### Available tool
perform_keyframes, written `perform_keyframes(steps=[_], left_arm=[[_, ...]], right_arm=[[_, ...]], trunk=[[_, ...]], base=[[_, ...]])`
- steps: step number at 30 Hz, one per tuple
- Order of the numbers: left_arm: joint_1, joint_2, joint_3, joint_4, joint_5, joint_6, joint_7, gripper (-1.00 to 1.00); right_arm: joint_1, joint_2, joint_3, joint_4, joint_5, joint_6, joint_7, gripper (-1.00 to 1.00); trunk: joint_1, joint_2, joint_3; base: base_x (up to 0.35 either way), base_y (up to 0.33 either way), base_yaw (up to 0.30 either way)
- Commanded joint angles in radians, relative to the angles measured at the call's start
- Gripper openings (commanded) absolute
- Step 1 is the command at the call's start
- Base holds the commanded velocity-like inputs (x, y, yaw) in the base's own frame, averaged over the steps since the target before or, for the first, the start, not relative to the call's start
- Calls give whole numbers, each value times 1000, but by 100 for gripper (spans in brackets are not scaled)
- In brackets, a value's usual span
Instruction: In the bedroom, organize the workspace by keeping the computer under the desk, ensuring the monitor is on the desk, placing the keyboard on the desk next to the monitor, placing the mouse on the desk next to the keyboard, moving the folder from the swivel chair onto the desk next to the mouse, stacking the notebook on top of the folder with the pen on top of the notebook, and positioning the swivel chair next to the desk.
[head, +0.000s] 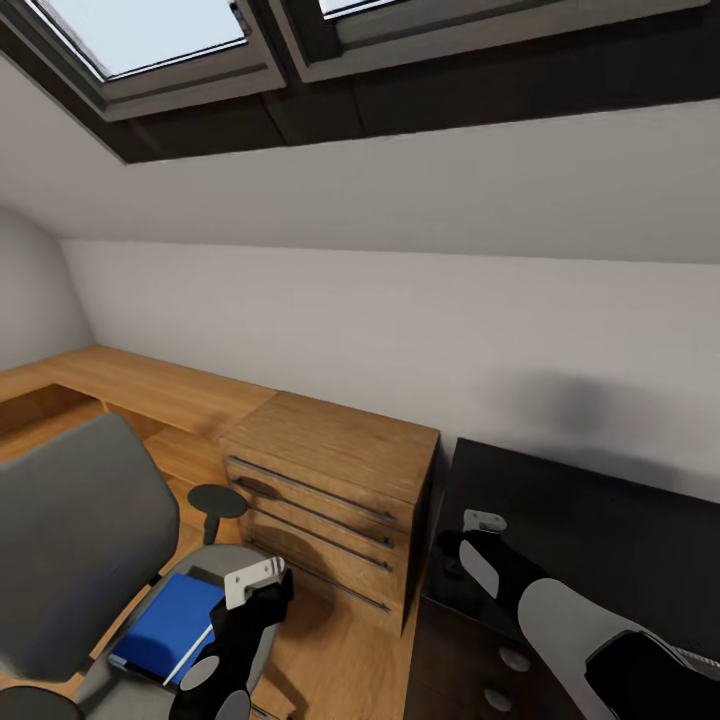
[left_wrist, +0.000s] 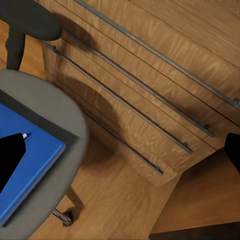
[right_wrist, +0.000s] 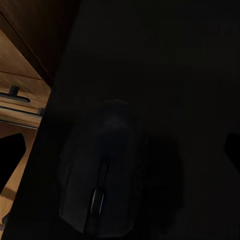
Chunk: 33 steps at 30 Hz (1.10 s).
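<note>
Black desk (right_wrist: 165, 60), mouse (right_wrist: 102, 170) barely discernible

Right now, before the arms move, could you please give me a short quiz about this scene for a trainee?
1. True or false: the folder lies on the seat of the swivel chair.
2. What lies on the desk in front of the right pincer? A. mouse B. keyboard C. notebook
3. Fill in: the left pincer, over the chair seat, is ___ (open or shut).
Key: 1 true; 2 A; 3 open.
</note>
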Motion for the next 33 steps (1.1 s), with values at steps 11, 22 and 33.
perform_keyframes(steps=[11,22,33], left_arm=[[-1,1,-1,-3,7,2,8,100],[-1,1,-1,-3,7,2,8,100],[-1,1,-2,-3,7,3,8,100]], right_arm=[[-1,1,9,-2,-6,6,-7,100],[-1,1,9,-2,-6,6,-7,100],[-1,1,9,-2,-6,6,-5,100]], trunk=[[42,-78,-36],[85,-155,-70],[100,-183,-83]], base=[[0,0,0],[0,0,0],[0,0,0]])
